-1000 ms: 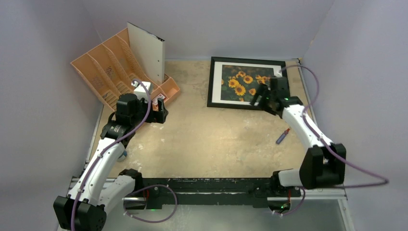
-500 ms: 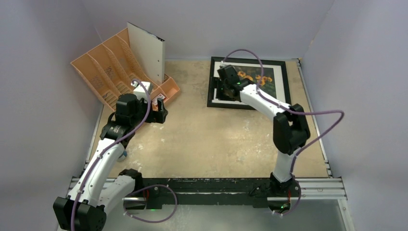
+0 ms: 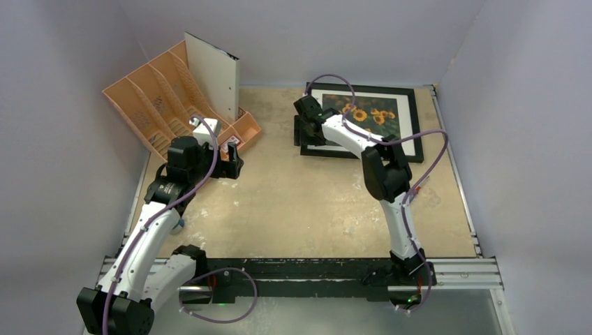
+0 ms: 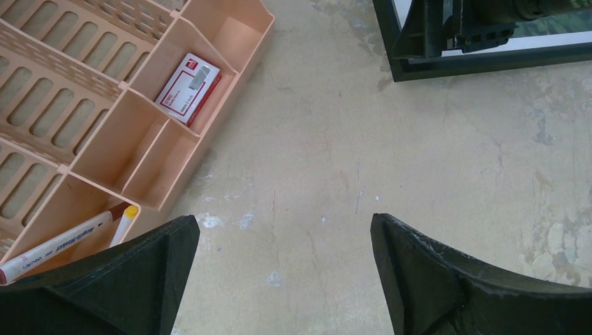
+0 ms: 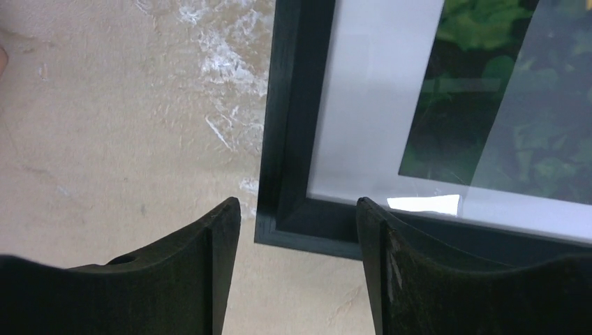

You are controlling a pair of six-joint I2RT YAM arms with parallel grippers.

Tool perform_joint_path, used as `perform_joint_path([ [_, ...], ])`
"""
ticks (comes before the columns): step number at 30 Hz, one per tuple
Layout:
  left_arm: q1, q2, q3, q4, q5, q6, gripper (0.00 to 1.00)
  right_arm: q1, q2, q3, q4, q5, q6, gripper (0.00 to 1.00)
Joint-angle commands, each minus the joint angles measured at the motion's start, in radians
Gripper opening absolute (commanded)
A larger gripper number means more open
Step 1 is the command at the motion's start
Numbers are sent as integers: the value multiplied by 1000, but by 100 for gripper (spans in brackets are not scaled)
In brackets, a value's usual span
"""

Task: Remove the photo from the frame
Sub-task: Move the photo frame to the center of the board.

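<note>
The black frame (image 3: pixel 412 125) lies flat at the back right of the table, with the sunflower photo (image 3: pixel 368 116) inside it under a white border. My right gripper (image 3: pixel 301 136) is open and hovers over the frame's near left corner. In the right wrist view that corner (image 5: pixel 283 227) lies between my open fingers (image 5: pixel 222 244), touching neither, and the photo's dark green foliage (image 5: pixel 482 105) shows behind the white border (image 5: pixel 370 105). My left gripper (image 3: pixel 235 159) is open and empty over bare table, left of the frame. The left wrist view shows its gap (image 4: pixel 283 230) and the frame's corner (image 4: pixel 489 64).
An orange file organiser (image 3: pixel 150 105) stands at the back left with a white board (image 3: pixel 215 77) leaning in it. Its compartments (image 4: pixel 139 118) hold a small red and white box (image 4: pixel 187 87) and markers (image 4: pixel 56 244). A pen (image 3: pixel 418 188) lies near the right arm's cable.
The right arm has swung from the frame's right side across to its left side, and its gripper now hangs over the near left corner. The left arm has not moved.
</note>
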Motion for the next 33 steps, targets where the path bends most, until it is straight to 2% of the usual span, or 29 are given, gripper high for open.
perform_joint_path([
  [1, 8, 0, 17, 43, 20, -6, 100, 14, 30, 105, -42, 51, -28, 63],
  [8, 7, 7, 18, 44, 32, -3, 100, 20, 171, 286, -115, 75, -64, 57],
  [14, 8, 2, 16, 46, 25, -3, 100, 50, 171, 245, -72, 97, -94, 46],
  [17, 8, 5, 15, 46, 28, -3, 100, 68, 158, 225, -71, 127, -102, 28],
  [18, 8, 6, 17, 47, 26, -3, 100, 75, 152, 216, -68, 143, -111, 27],
  [21, 8, 3, 16, 46, 26, -2, 100, 100, 110, 156, -26, 187, -152, 20],
  [25, 8, 0, 16, 44, 21, -2, 100, 120, 61, 76, 6, 171, -186, 15],
  [33, 9, -23, 21, 28, -54, -6, 100, 218, -122, -234, 160, 103, -286, 14],
])
